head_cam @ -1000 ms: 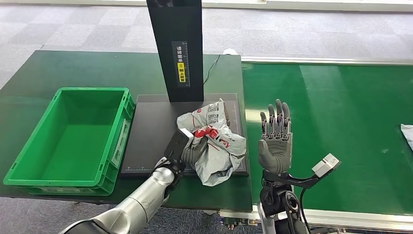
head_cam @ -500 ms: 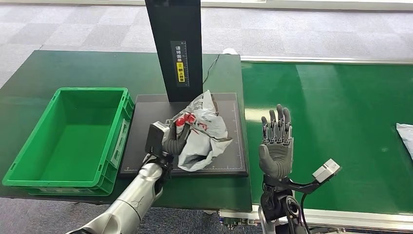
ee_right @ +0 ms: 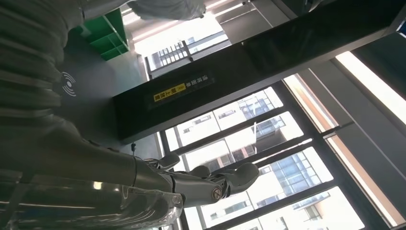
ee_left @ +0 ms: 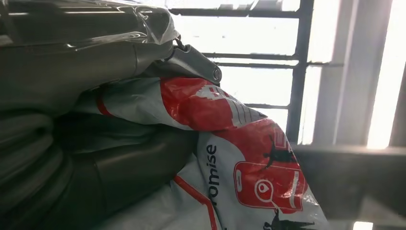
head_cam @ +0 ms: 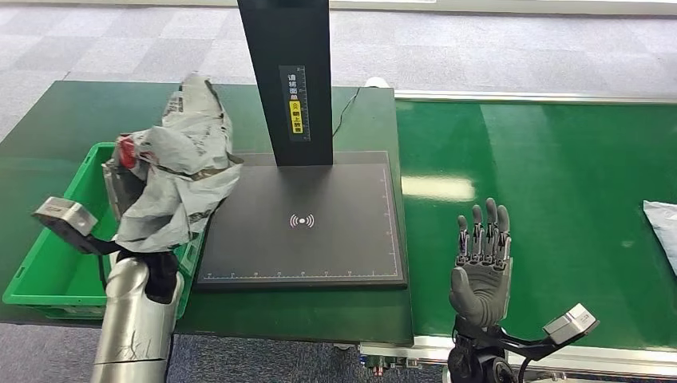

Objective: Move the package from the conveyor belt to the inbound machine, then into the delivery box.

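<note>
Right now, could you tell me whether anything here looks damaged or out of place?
Nothing alarming. The package is crumpled, but that looks like soft bagging, held by the left hand above the green box.

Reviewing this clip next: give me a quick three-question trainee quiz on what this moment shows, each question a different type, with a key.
1. True or false: the crumpled grey plastic mail package lies on the black scanner platform.
2. Which hand holds the package? A) left hand B) right hand
3. Fill in: the package hangs above the ____ plastic crate.

Key: 1 false, the left hand holds it up over the crate. 2 A; the right hand is empty, fingers spread, over the green conveyor belt. 3 green.
</note>
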Motion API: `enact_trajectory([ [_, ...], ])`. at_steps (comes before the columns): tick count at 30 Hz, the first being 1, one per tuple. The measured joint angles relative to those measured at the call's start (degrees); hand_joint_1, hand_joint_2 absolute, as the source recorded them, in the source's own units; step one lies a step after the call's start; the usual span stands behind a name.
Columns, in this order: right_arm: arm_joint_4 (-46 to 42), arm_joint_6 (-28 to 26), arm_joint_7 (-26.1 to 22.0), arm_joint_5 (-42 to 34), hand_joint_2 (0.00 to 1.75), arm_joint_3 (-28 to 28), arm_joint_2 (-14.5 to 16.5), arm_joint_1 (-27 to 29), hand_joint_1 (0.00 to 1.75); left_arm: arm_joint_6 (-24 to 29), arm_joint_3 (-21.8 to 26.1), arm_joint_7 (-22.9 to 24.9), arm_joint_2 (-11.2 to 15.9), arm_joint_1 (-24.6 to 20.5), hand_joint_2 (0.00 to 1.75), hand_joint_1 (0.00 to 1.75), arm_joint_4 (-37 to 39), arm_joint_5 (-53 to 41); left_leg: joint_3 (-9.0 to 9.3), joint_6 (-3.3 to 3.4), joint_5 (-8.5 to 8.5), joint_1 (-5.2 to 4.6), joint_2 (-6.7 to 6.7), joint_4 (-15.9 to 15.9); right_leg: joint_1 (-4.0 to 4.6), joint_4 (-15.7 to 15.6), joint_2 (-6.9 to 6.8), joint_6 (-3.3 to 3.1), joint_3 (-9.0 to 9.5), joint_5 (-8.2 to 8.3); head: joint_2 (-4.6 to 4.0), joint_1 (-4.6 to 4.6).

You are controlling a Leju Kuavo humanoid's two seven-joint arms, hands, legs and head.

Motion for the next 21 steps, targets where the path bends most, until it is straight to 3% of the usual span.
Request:
enact_trajectory([
  [8,-0.55,0.02,0.41,0.09,1.75,-0.59,0.54,0.10,0.00,3.62,7.34,1.48,4.94,-2.38,1.75,1.75,-3.43,-1.77,0.02,-0.05,0.04,0.02,0.01,0.00,0.01,0.03,0.02,-0.01,0.01,0.01,0.00,0.00],
  [15,-0.66,0.02,0.44,0.05,1.75,-0.85,0.77,0.09,0.00,4.82,8.66,1.70,6.17,-2.84,1.75,1.75,-3.39,-2.86,-0.01,-0.05,0.04,0.00,0.03,0.01,-0.01,0.02,0.03,-0.01,-0.01,0.01,0.00,0.02],
  [21,-0.66,0.04,0.95,-0.11,1.75,-0.97,1.04,-0.14,0.00,13.11,9.03,7.43,10.10,-7.79,1.75,1.75,1.96,-16.92,0.04,-0.08,0.06,0.04,0.02,0.01,0.03,0.03,0.02,-0.05,-0.03,0.04,0.00,0.01],
])
